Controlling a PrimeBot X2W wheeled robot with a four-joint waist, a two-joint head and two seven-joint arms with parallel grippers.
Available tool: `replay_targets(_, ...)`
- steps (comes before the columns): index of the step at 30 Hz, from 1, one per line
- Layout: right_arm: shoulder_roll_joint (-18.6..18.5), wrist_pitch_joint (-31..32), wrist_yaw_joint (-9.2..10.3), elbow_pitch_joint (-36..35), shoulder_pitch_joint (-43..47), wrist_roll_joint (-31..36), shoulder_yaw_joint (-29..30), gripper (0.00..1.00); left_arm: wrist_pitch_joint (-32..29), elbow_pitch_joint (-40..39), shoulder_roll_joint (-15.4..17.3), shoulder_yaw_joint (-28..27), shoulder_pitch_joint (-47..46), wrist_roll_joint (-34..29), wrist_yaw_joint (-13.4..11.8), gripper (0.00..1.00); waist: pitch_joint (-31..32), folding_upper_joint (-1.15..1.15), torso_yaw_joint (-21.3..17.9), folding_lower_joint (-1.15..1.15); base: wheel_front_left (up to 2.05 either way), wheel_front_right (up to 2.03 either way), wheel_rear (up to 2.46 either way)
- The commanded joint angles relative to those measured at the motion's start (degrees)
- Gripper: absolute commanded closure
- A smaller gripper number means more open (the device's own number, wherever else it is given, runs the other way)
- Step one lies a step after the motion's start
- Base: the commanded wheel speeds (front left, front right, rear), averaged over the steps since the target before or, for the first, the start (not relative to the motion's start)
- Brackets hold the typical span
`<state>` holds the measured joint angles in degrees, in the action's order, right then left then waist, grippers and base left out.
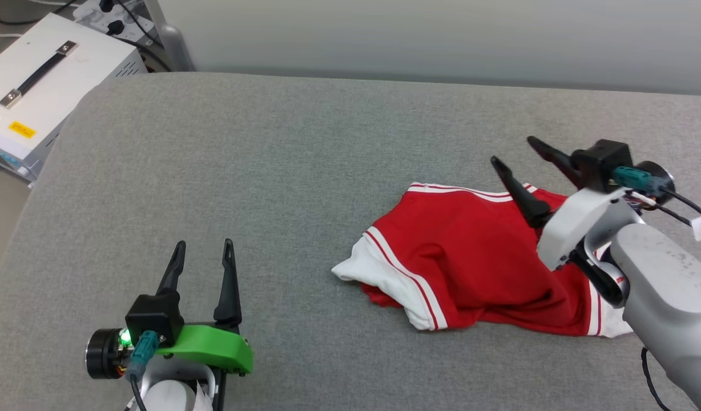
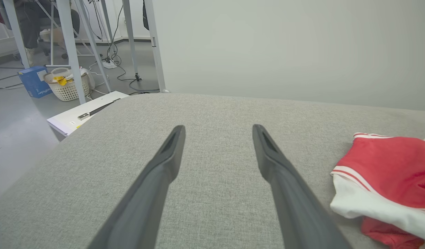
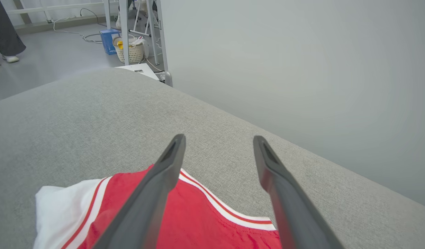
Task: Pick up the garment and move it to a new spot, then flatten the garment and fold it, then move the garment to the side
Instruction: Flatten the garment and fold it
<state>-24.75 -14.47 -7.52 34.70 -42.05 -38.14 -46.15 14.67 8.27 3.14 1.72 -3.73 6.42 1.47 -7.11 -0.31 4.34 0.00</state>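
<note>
My red and white shirt, the garment (image 1: 470, 257), lies in a crumpled heap on the grey pad (image 1: 270, 171), at about 4 o'clock in my head view. It is not flat and not folded. One white sleeve sticks out toward 9 o'clock.

I think I am between steps. The shirt is down on the pad, and the flattening is not yet done. Next I need to pinch two edges of the cloth, one with each claw, and pull them apart so the bumps go away. The cloth is soft, so it may bunch up if I grab only one spot.

My right claw (image 1: 511, 149) is wide and holds nothing. It sits over the far end of the shirt at 3 o'clock, fingers pointing to 11 o'clock. I cannot tell if it touches the cloth.

My left claw (image 1: 205, 244) is wide and holds nothing too. It waits at 7 o'clock, fingers pointing to 12 o'clock, well apart from the shirt.
</note>
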Motion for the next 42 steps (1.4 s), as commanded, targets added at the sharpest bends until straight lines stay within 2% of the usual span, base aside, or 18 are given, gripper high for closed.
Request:
replay_targets(1, 0.5, -0.5, 0.03, -1.1, 2.4, 2.6, 4.0, 0.0, 0.3, -0.5, 0.2, -0.4, 0.0, -0.5, 0.6, 0.0, 1.4, 0.31, -1.7, 0.0, 0.0, 0.0, 0.0)
replay_targets(5, 2.4, -0.5, 0.03, -7.6, 11.0, 12.4, 19.5, 0.0, 0.3, -1.1, 1.0, -1.1, -1.5, -1.0, 1.9, 0.0, 2.1, 0.31, -2.9, 0.0, 0.0, 0.0, 0.0)
replay_targets(8, 5.1, -0.5, 0.03, -13.4, 18.4, 19.1, 29.7, 0.0, 0.3, -1.1, 2.0, -0.8, -3.4, -1.0, 3.3, 0.0, 2.3, 0.31, -3.4, 0.0, 0.0, 0.0, 0.0)
replay_targets(14, 10.6, -0.5, 0.03, -22.7, 30.1, 27.5, 41.7, 0.0, -0.4, 2.1, 5.9, 2.9, -10.3, 1.1, 5.6, 0.0, 2.4, 0.31, -3.9, 0.0, 0.0, 0.0, 0.0)
replay_targets(19, 13.2, -0.5, 0.03, -26.8, 36.0, 31.5, 45.8, 0.0, -6.6, 3.2, 10.4, 11.0, -19.4, 7.5, 6.0, 0.0, 1.8, 0.31, -4.4, 0.0, 0.0, 0.0, 0.0)
replay_targets(23, 14.9, -0.5, 0.03, -28.4, 38.5, 33.3, 47.5, 0.0, -15.0, 3.0, 14.8, 19.6, -27.2, 16.9, 6.0, 0.0, 0.8, 0.31, -5.0, 0.0, 0.0, 0.0, 0.0)
replay_targets(27, 15.9, -0.5, 0.03, -29.1, 39.1, 34.4, 48.1, 0.0, -24.7, 3.2, 17.8, 26.8, -34.0, 24.8, 6.0, 0.0, -0.5, 0.31, -5.8, 0.0, 0.0, 0.0, 0.0)
replay_targets(37, 16.8, -0.5, 0.03, -29.6, 37.0, 36.4, 46.8, 0.0, -48.0, 6.4, 21.7, 45.5, -46.8, 39.7, 6.0, 0.0, -4.9, 0.31, -8.1, 0.0, 0.0, 0.0, 0.0)
replay_targets(42, 17.2, -0.5, 0.03, -29.4, 35.6, 36.8, 46.2, 0.0, -55.2, 8.0, 23.5, 53.8, -51.2, 44.6, 6.0, 0.0, -7.2, 0.31, -9.3, 0.0, 0.0, 0.0, 0.0)
